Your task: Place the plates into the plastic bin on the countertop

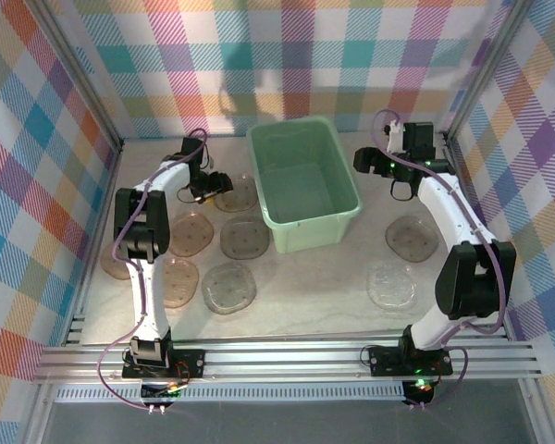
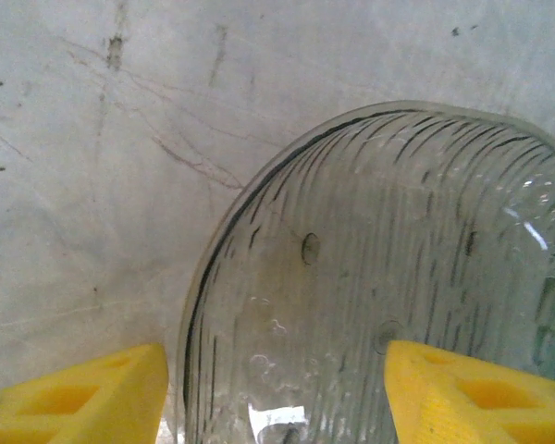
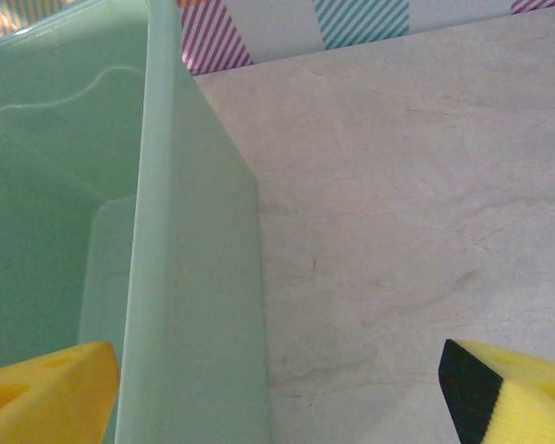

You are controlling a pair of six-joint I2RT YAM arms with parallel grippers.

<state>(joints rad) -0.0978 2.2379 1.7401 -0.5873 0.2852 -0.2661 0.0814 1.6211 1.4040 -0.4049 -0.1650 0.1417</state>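
Top view: plastic bin (image 1: 314, 231), mint green, sits centre frame, slightly above the middle, on the beige countertop (image 1: 324, 305). Plaid walls (image 1: 287, 55) run along the top, L and R of the frame.

Plates (image 1: 244, 238): six lie flat in a loose cluster L of the bin, from mid-left down to lower-left. Two more lie R of the bin at mid-right, one amber-ish above, one clearer below. All are on the countertop, outside the bin.

Left gripper (image 1: 213, 185) is down at the uppermost plate of the L cluster, just L of the bin's L wall. Left wrist view: its yellow fingertips (image 2: 83, 398) sit in the bottom corners, apart. The ribbed plate (image 2: 379, 250) fills the lower R of the frame between them. The plate's L rim is just beside the L tip, and the R tip overlaps the plate. Can't tell if either pad touches it; not clamped.

Right gripper (image 3: 277, 398) is near the bin's upper R corner in the top view. Right wrist view: jaws wide apart, one tip at bottom L against the bin interior, the other at bottom R over bare countertop, with the bin's wall standing between them. It holds nothing.
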